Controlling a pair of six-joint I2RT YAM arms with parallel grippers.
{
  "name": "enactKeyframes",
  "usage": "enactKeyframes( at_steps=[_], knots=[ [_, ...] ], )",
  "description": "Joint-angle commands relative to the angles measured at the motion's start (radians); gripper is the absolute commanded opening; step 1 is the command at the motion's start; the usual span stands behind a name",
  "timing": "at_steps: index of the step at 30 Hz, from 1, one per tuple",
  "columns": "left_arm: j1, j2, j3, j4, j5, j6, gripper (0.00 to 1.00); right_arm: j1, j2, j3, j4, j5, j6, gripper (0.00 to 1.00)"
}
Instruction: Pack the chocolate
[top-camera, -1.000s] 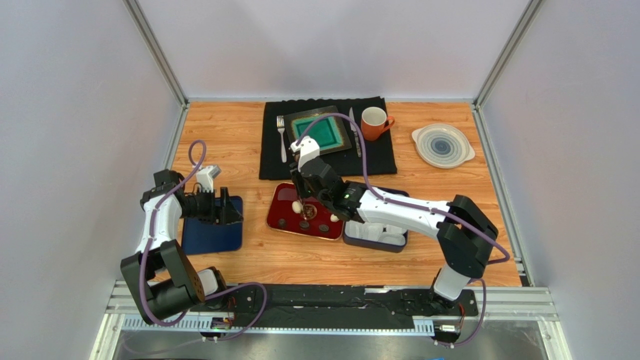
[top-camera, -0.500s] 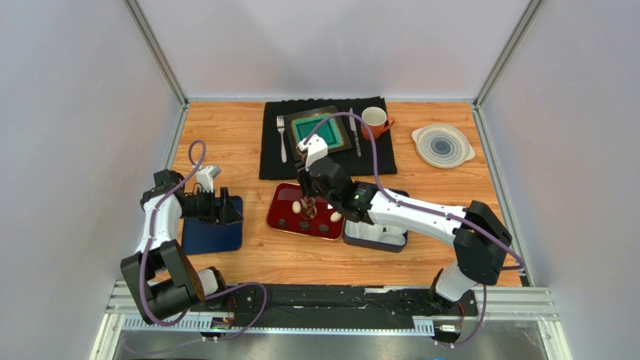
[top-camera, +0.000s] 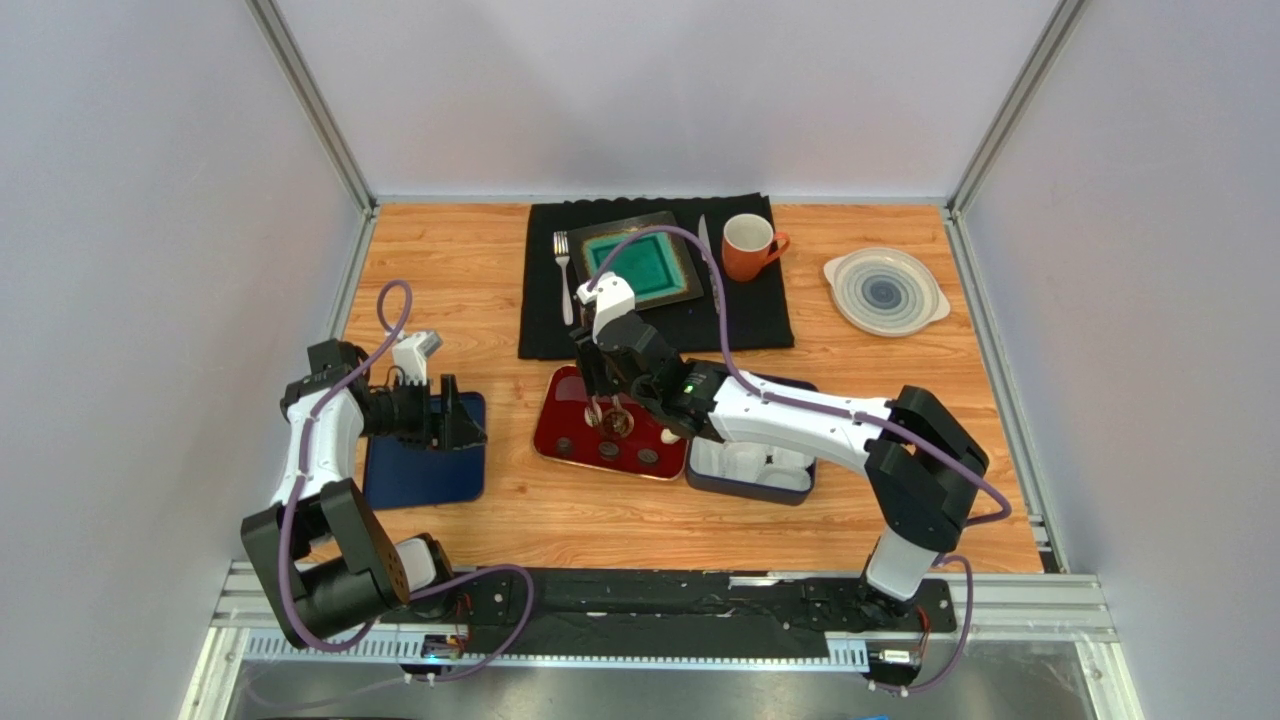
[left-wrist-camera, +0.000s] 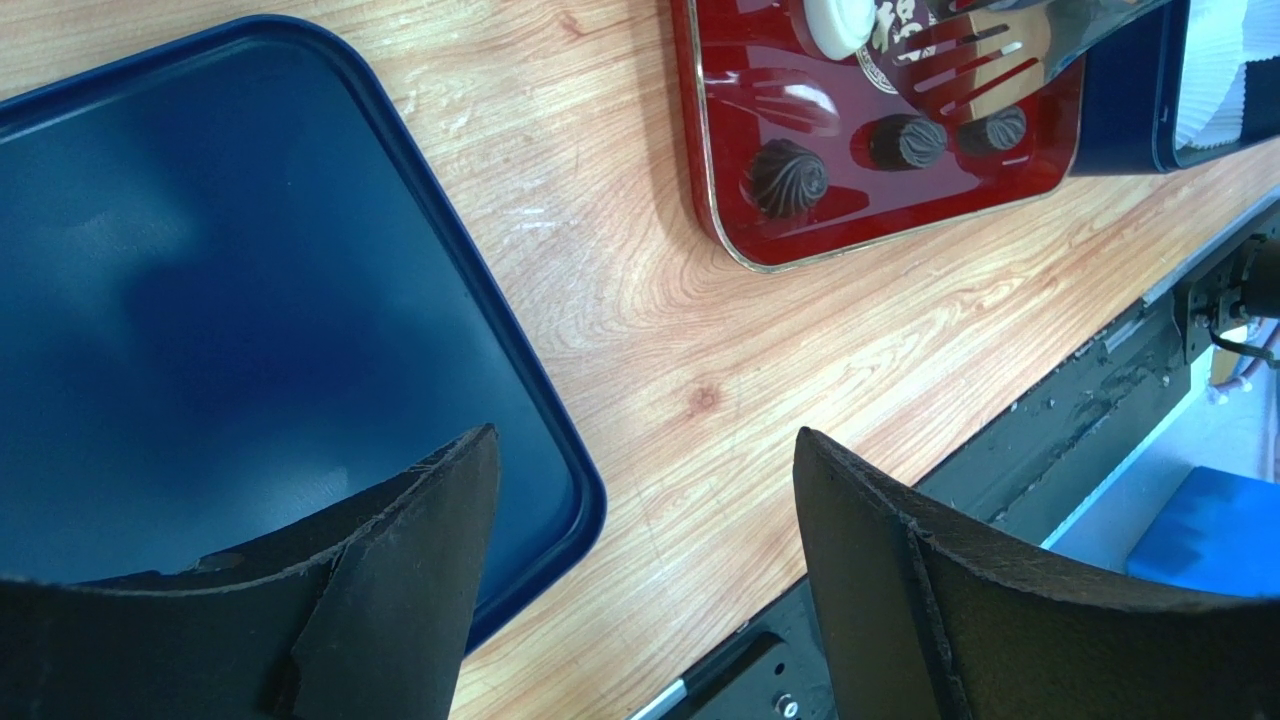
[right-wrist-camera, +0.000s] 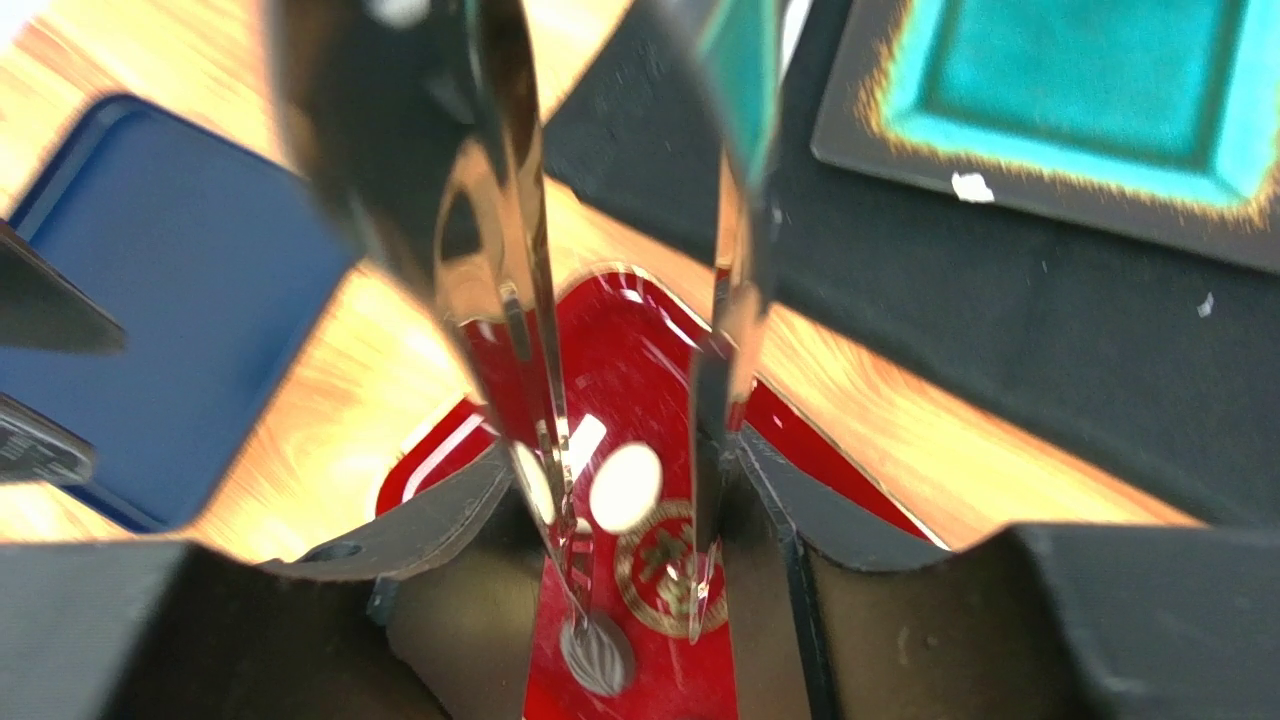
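The right gripper (right-wrist-camera: 631, 450) has its fingers pressed on a pair of shiny metal tongs (right-wrist-camera: 504, 300), whose two arms stand a little apart with nothing between the tips. The left tip rests right at a dark ridged chocolate (right-wrist-camera: 598, 656) on the red tray (right-wrist-camera: 631, 345), and a white oval chocolate (right-wrist-camera: 624, 486) lies between the arms, just far of a round gold emblem (right-wrist-camera: 669, 567) whose lettering is too small to read. The left gripper (left-wrist-camera: 646, 450) is spread wide with nothing in it, hanging over the far right part of the blue tray (left-wrist-camera: 226, 300) and the wooden table (left-wrist-camera: 676, 345). Its camera shows three dark swirled rounds (left-wrist-camera: 789, 176) in a row along the red tray's near edge. The top view shows a dark blue box (top-camera: 699, 477) touching the red tray's right side
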Motion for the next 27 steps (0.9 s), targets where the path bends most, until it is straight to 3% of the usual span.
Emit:
enactKeyframes(
  at_steps=[1,27],
  knots=[
    [0.007,0.004,0.025,-0.001,0.027,0.036,0.8,-0.002,0.003,0.066,0.084,-0.005,0.008,0.45],
    [0.018,0.012,0.02,-0.003,0.032,0.046,0.8,-0.002,0.05,0.066,0.121,0.035,-0.03,0.41]
  ],
)
